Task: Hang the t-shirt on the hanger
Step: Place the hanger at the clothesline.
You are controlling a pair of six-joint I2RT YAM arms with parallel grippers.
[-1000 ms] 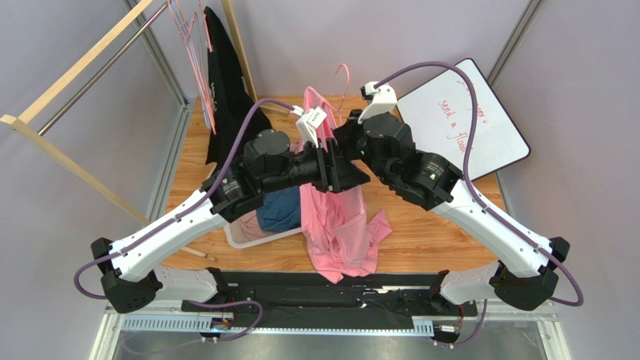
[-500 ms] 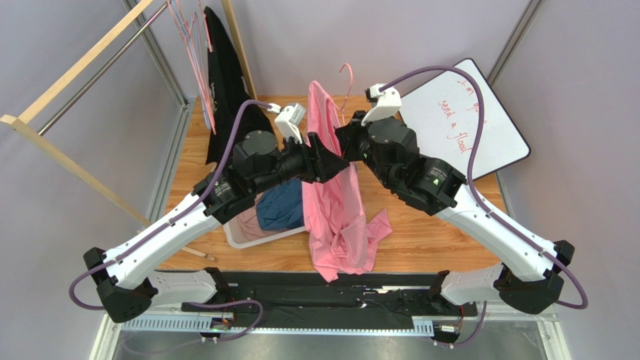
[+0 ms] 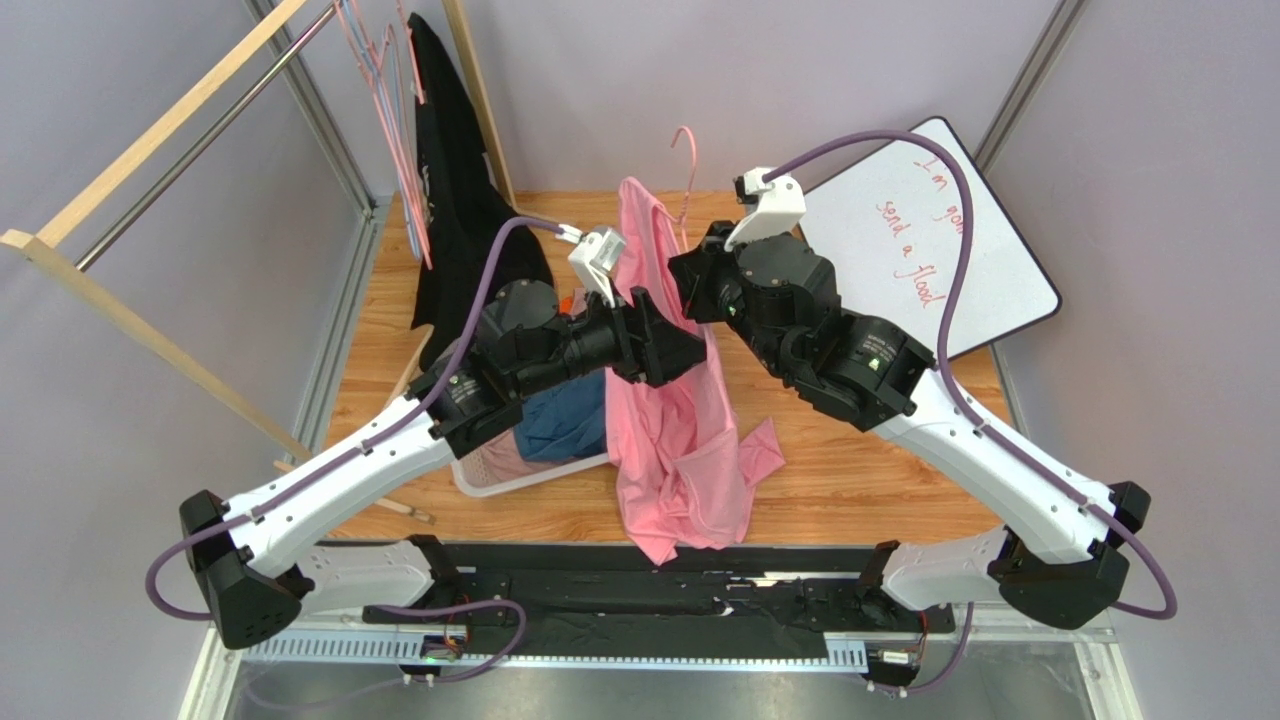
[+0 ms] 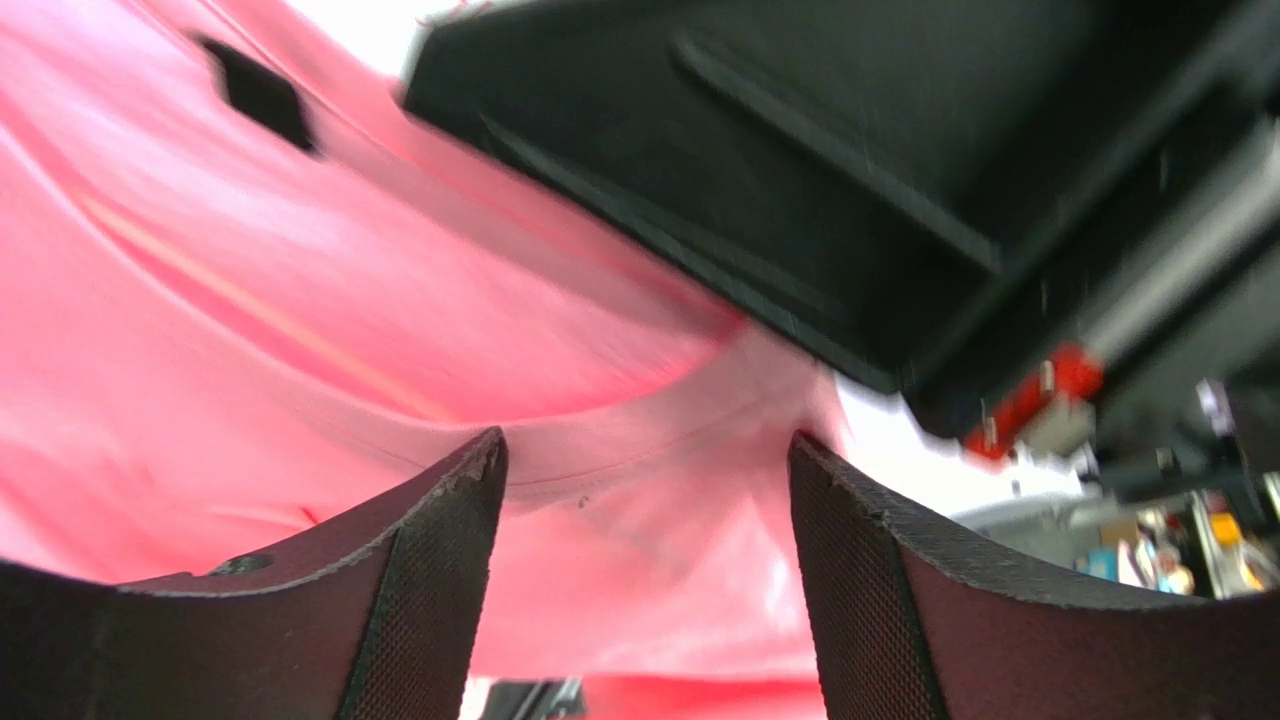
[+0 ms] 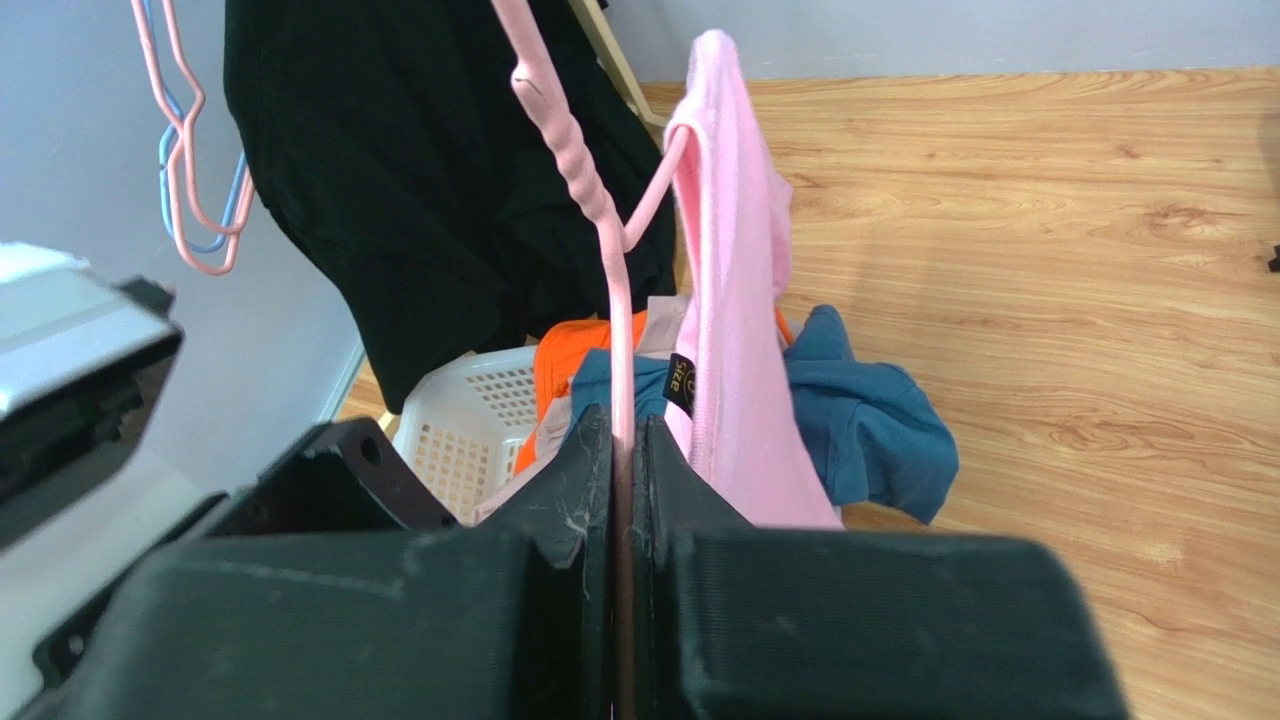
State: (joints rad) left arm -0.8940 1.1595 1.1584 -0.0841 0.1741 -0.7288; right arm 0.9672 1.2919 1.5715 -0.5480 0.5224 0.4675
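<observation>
The light-pink t-shirt (image 3: pixel 676 435) hangs in a long fold from the thin pink hanger (image 3: pixel 687 150), its lower end bunched on the table. My right gripper (image 3: pixel 679 285) is shut on the hanger's wire (image 5: pixel 589 188) below the hook and holds it upright. In the right wrist view the shirt (image 5: pixel 736 300) drapes over the hanger's right arm. My left gripper (image 3: pixel 684 348) is open right against the shirt's left side. In the left wrist view pink cloth (image 4: pixel 301 300) fills the space behind the open fingers (image 4: pixel 436 555).
A white basket (image 3: pixel 496 473) holding a blue t-shirt (image 3: pixel 564 413) and orange cloth sits at the left. A long black garment (image 3: pixel 451 180) and spare hangers (image 3: pixel 383 90) hang from the wooden rail (image 3: pixel 166 128). A whiteboard (image 3: pixel 932 225) lies at the back right.
My left gripper pulled back to the left, then dipped at the shirt's side. The right gripper keeps its hold on the hanger; the shirt's top shifted slightly.
</observation>
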